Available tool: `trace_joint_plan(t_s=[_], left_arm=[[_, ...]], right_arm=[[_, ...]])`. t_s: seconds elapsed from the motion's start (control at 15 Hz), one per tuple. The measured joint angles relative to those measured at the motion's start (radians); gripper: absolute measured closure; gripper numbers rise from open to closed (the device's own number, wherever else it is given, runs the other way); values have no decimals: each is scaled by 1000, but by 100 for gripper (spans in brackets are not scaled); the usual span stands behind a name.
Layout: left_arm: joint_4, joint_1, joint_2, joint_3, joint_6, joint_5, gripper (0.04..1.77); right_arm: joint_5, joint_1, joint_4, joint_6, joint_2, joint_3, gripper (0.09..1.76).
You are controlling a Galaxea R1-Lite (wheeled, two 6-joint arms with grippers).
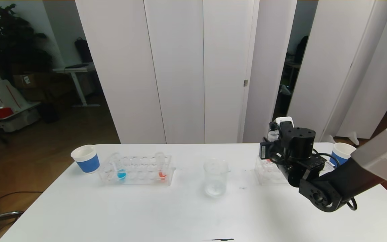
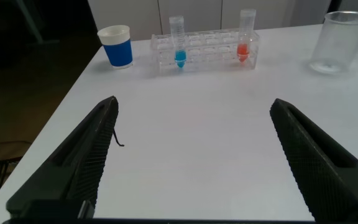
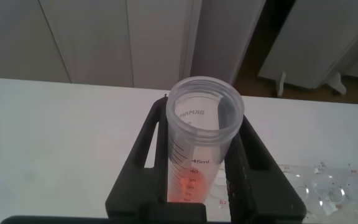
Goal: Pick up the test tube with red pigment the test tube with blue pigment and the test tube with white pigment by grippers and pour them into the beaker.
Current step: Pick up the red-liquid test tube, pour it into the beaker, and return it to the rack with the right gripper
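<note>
So the right gripper is up over the right end of the white table, above the clear rack that sits there, and its jaws are pinched tight on a clear graduated tube with red pigment. From the right wrist camera the tube stands upright between the two black fingers, open mouth up, with an orange-red glow low down inside it (the printed scale on the wall reads 45 ml near the top). In the head view the arm body hides most of that rack and the tube itself.

The left gripper hangs low over the near left part of the table, jaws spread wide with nothing between them, pointed toward the far side.

Over on the far left there's a second clear rack. The test tube with blue pigment stands upright near its left end, and another tube with orange-red pigment stands upright toward its right end. A blue-and-white paper cup sits just left of that rack, and a matching cup peeks out behind the right arm at the far right edge.

The beaker stands upright around the middle of the table, between the two racks and well apart from both. I can't make out the white pigment tube anywhere.
</note>
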Motion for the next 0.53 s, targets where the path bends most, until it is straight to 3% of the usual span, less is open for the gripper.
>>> trace_joint_plan(t_s=[0.33,0.53], left_arm=[[0,0,0,0,0,0,7],[0,0,0,0,0,0,7]], right_arm=[[116,-28,346,-1,-71,-312,126],[385,-54,560,-9,-102,-503,126]])
